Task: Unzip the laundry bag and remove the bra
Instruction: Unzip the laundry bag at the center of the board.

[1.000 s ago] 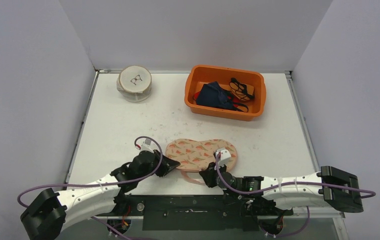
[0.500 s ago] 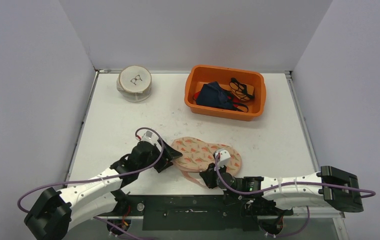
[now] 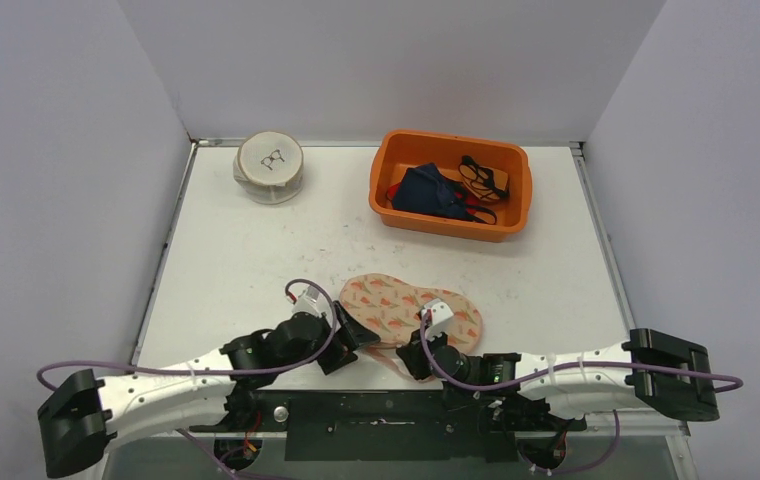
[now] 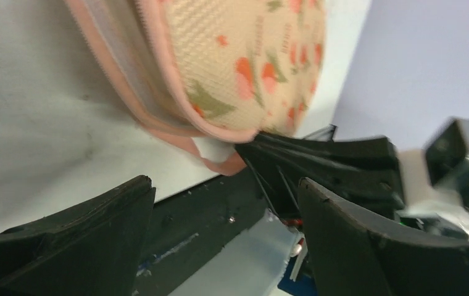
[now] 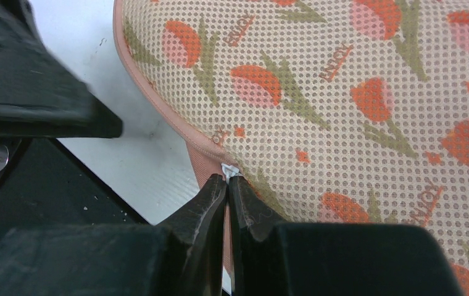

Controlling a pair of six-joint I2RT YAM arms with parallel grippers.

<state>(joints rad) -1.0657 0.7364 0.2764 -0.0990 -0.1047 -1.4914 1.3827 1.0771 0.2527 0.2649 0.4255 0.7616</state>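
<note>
Laundry bag (image 5: pixel 355 105), right wrist view: short capital-letter words printed in brown-orange on mesh, scattered among tulip motifs, each slanted beside a stem. One near top centre, one further right, one lower right, one close to pink edge. Letters small and broken by mesh holes, so exact reading uncertain.

Left wrist view: same prints blurred, unreadable.

Top view: round white case (image 3: pixel 270 168) at far left of worktop (image 3: pixel 256 260) carries black line drawing on lid, like pair of glasses.

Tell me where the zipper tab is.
In the right wrist view, the zipper tab sits on the near edge of the laundry bag, pinched in the jaws of the right gripper.
</note>
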